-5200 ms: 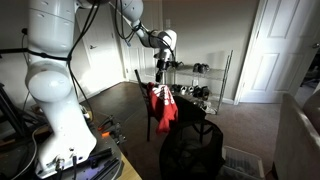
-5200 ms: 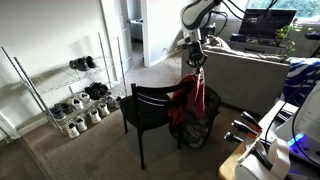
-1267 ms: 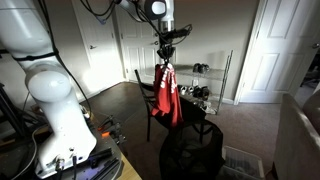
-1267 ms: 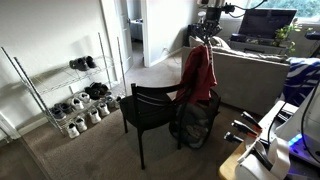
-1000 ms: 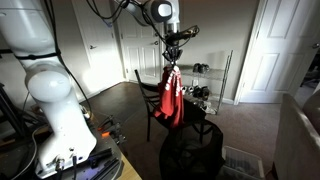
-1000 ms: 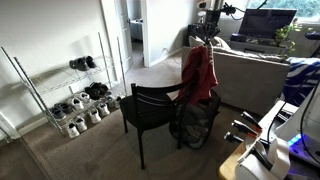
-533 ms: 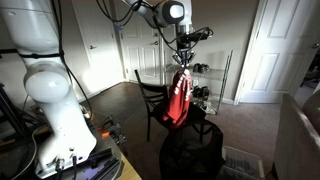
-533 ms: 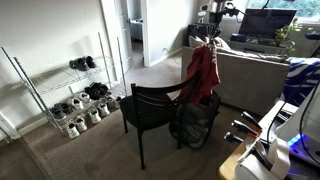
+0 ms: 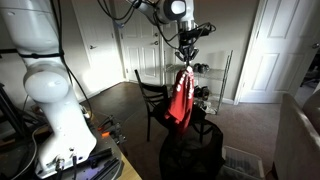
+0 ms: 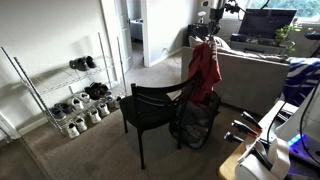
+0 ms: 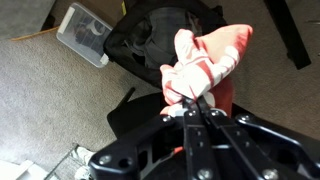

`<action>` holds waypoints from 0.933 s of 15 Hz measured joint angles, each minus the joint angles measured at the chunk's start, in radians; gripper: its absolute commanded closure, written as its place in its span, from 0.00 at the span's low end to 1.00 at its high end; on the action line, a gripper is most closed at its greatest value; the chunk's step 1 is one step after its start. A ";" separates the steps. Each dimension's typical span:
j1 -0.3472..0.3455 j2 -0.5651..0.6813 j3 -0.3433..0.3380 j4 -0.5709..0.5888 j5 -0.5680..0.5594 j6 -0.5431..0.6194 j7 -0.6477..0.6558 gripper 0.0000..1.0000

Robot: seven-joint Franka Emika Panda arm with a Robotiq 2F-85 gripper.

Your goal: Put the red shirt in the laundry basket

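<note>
1. Dark chair (image 10: 150,105) stands just beside the laundry basket (image 10: 195,122).
2. Basket: black, on the floor (wrist view looks down into it).
3. Red shirt (image 9: 181,97) hangs limp above the basket.
4. Pincer (image 9: 186,62) clamped on the shirt's top.

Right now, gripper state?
Gripper: closed on the red shirt, which hangs from it.

limp cloth red shirt (image 9: 181,98), mesh laundry basket (image 9: 186,160)
</note>
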 measured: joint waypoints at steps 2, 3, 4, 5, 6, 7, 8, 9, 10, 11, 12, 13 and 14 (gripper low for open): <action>-0.001 0.001 0.000 0.001 0.001 0.000 0.004 0.99; -0.001 0.003 0.000 0.001 0.004 0.000 0.004 0.99; -0.001 0.007 0.000 0.001 0.005 0.000 0.004 0.99; -0.001 0.014 0.000 0.002 0.006 -0.004 0.004 0.97; -0.001 0.019 0.001 0.002 0.006 -0.004 0.004 0.97; -0.001 0.023 0.001 0.002 0.006 -0.004 0.004 0.97; -0.001 0.024 0.001 0.002 0.006 -0.004 0.004 0.97; -0.001 0.024 0.001 0.002 0.006 -0.004 0.004 0.97; -0.001 0.024 0.001 0.002 0.006 -0.004 0.004 0.99; -0.001 0.024 0.001 0.002 0.006 -0.004 0.004 0.99; -0.001 0.026 0.002 0.002 0.006 -0.004 0.004 0.99; -0.001 0.031 0.002 0.003 0.006 -0.004 0.004 0.99; -0.001 0.039 0.002 0.005 0.007 -0.004 0.007 0.99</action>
